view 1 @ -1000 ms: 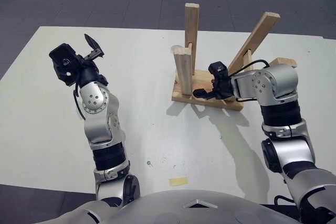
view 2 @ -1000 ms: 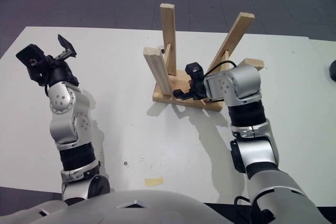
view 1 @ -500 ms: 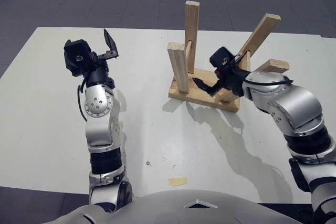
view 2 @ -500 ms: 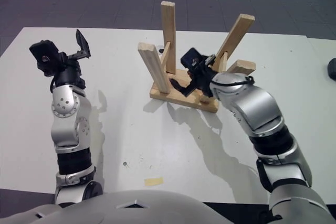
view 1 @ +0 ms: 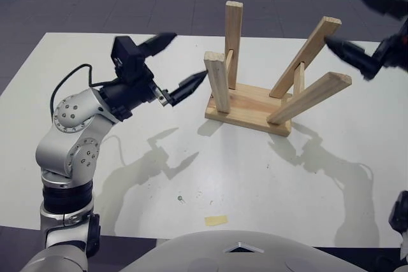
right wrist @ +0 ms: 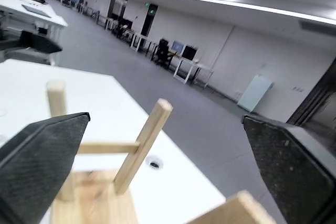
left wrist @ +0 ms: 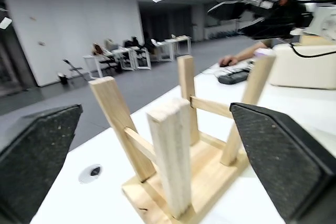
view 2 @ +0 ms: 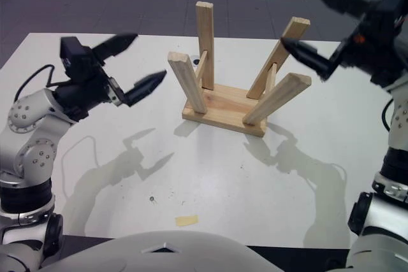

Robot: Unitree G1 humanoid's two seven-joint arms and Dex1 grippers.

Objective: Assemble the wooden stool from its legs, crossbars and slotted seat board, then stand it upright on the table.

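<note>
The wooden stool rests upside down on the white table, seat board flat, its legs pointing up and splayed, joined by crossbars. My left gripper hovers open just left of the stool, fingertips aimed at the nearest leg and apart from it. My right gripper hangs open in the air above the stool's right legs, holding nothing. In the left wrist view the stool stands between the two dark finger pads.
A small yellow tape scrap and a tiny dark speck lie near the table's front edge. Bare tabletop stretches in front of and left of the stool. The table's far edge runs right behind the stool.
My right gripper let go of the stool and rose up to the right. The left arm swung in toward the stool's left side. The stool settled flat on its seat board.
</note>
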